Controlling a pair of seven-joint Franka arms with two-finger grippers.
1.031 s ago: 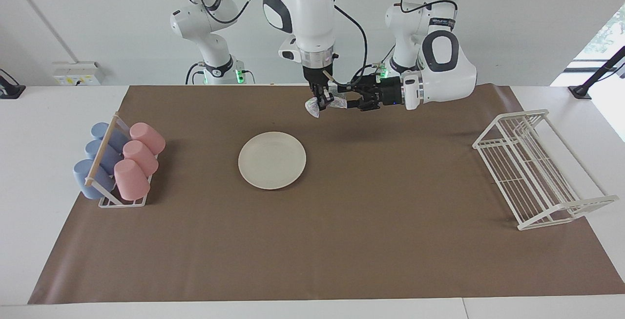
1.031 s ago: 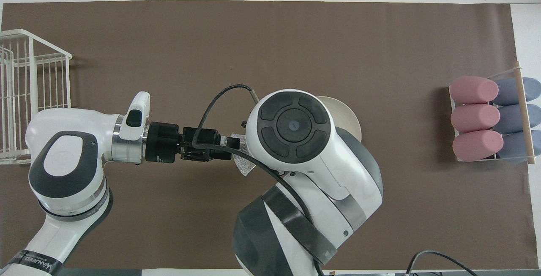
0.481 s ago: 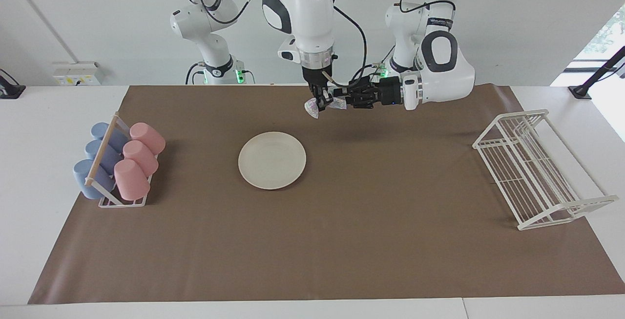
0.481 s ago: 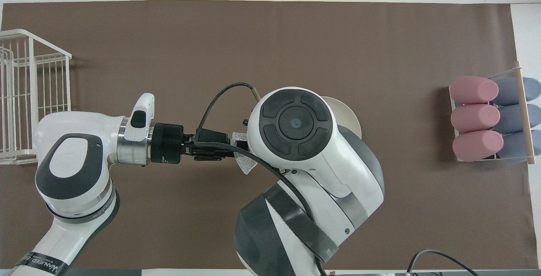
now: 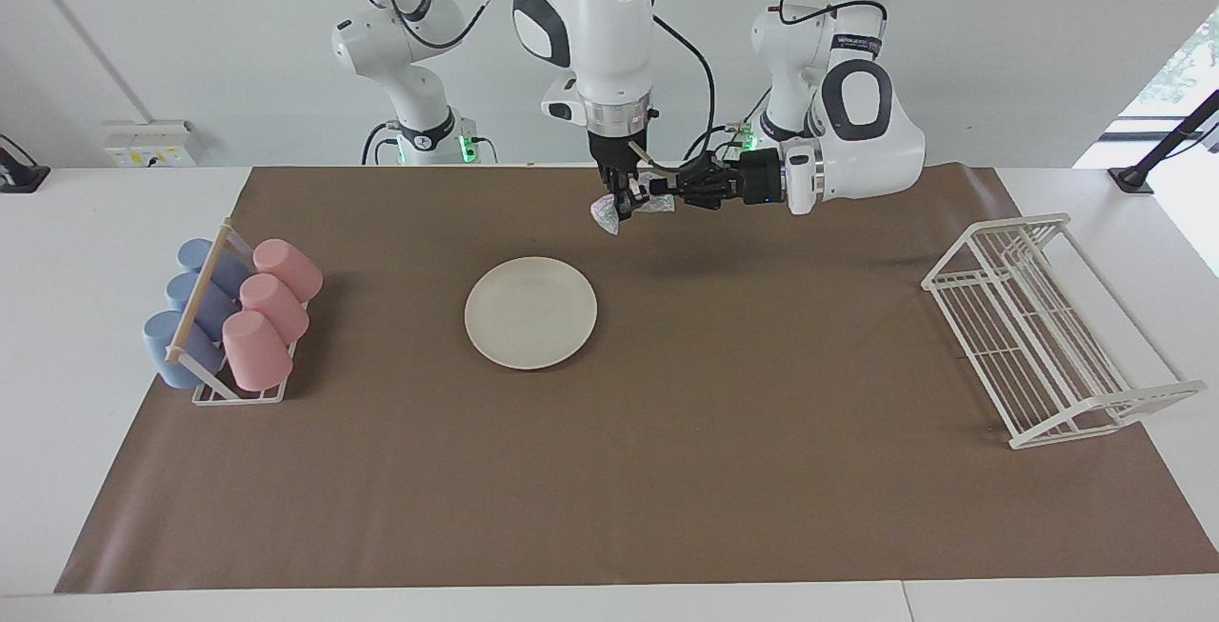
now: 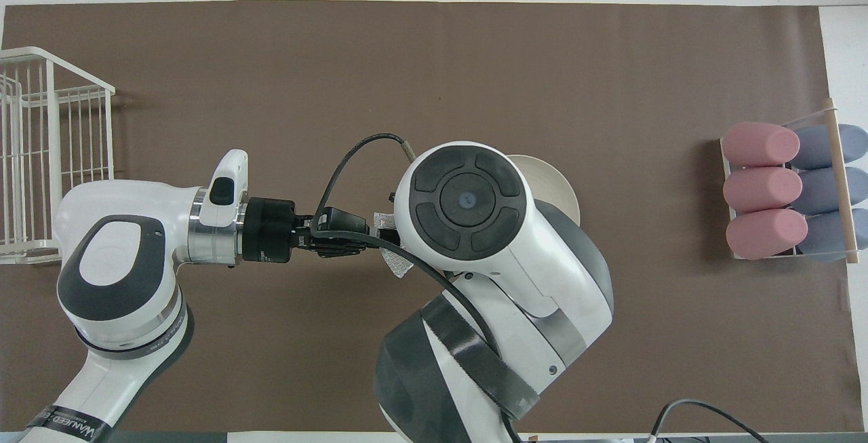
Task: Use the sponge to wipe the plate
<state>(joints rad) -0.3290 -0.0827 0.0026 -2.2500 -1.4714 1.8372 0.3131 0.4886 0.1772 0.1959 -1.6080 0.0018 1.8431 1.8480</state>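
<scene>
Handover | sponge [image 5: 607, 213] pinched by right gripper [image 5: 621, 204], left gripper [image 5: 667, 191] now closed in on it too, grip unclear | plate [image 5: 530, 311] unwiped.

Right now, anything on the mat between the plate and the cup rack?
Nothing: in the facing view only bare brown mat lies between the plate and the cup rack.

One plate [image 5: 530, 311] and one sponge [image 5: 607, 212]. Three pink cups [image 5: 271, 311] and three blue cups [image 5: 195, 303], six in all, in one cup rack [image 5: 238, 395]. One white wire dish rack [image 5: 1038, 327]. One brown mat [image 5: 667, 470]. Two arms, each ending in one gripper: left gripper [image 5: 667, 193], right gripper [image 5: 624, 203].
</scene>
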